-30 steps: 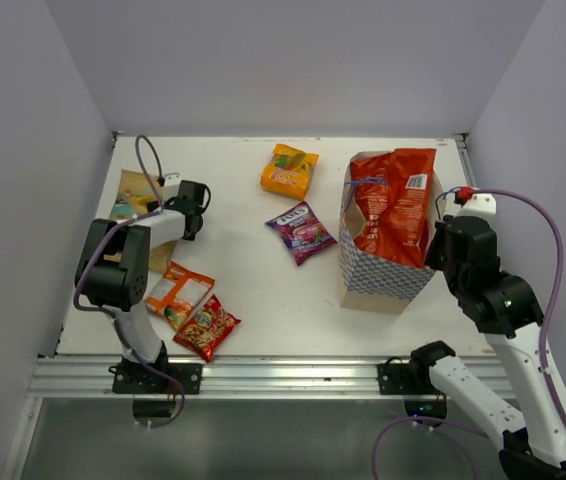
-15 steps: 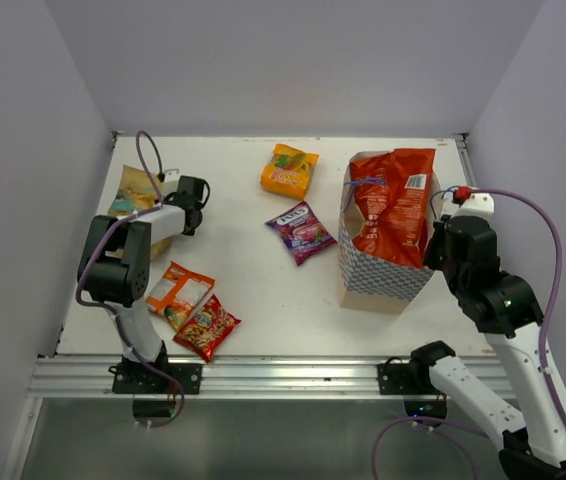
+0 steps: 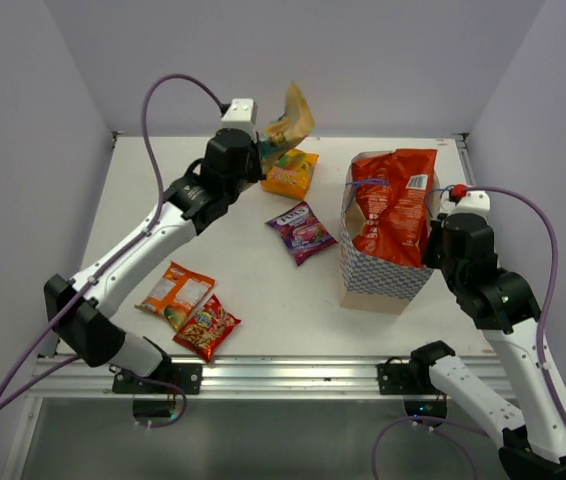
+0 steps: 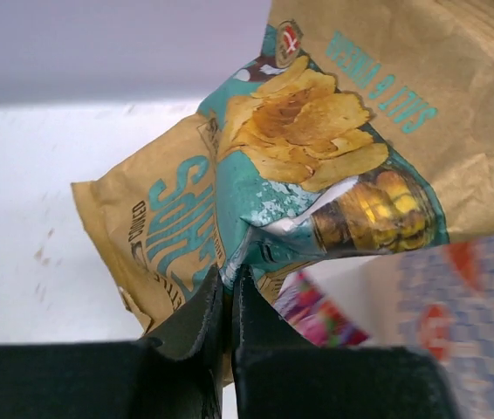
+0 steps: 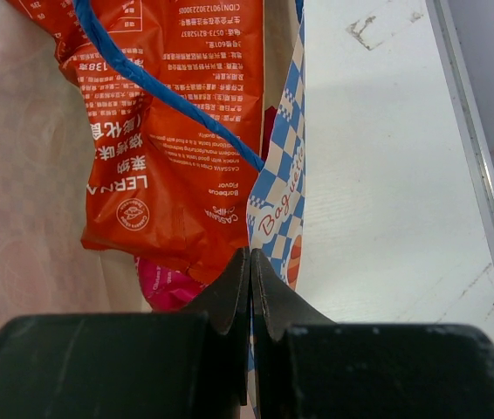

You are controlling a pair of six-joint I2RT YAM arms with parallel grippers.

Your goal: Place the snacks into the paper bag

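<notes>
Jaws of the left gripper [image 4: 227, 284] pinch the tan packet [image 4: 334, 148], holding it in the air at twelve o'clock. The right gripper [image 5: 250, 262] is clamped on the paper bag [image 3: 375, 272] wall at three o'clock; a red packet [image 3: 395, 205] stands inside.
</notes>
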